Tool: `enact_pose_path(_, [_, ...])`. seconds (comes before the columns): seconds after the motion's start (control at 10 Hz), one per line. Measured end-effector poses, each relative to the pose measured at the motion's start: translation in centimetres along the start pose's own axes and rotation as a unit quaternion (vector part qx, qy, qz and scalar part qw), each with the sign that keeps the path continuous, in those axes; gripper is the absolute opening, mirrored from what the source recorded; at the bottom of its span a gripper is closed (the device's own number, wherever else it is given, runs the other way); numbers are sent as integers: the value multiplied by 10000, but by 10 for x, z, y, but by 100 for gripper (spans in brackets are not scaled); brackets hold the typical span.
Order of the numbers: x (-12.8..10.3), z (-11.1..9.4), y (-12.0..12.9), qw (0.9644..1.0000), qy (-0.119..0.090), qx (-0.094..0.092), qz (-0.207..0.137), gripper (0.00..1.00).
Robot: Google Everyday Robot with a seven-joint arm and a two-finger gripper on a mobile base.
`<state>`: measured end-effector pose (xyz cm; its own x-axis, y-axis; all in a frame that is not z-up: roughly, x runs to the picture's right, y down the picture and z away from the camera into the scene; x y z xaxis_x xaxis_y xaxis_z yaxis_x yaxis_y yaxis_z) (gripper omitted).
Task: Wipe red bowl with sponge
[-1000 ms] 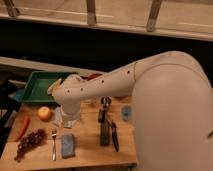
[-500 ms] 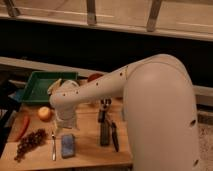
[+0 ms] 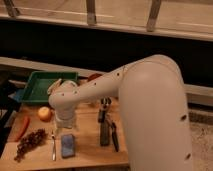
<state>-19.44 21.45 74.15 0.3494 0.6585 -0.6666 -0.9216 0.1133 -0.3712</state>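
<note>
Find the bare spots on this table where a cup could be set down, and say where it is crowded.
Bare table lies between the sponge and the dark tools. The left end is crowded: pepper, grapes, orange fruit and fork sit close. The gripper hangs open just above the sponge.

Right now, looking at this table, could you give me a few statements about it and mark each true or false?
1. The gripper hangs over the table, close to the sponge. True.
2. The sponge is in its grip. False: it lies on the table beside the fork.
3. The arm hides part of the red bowl. True.
4. The grapes sit at the table's right end. False: they are at its left front.
</note>
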Motion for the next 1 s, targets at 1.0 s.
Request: enact_pose_path(1.0, [7,62,-5,9971,707,105,262,58])
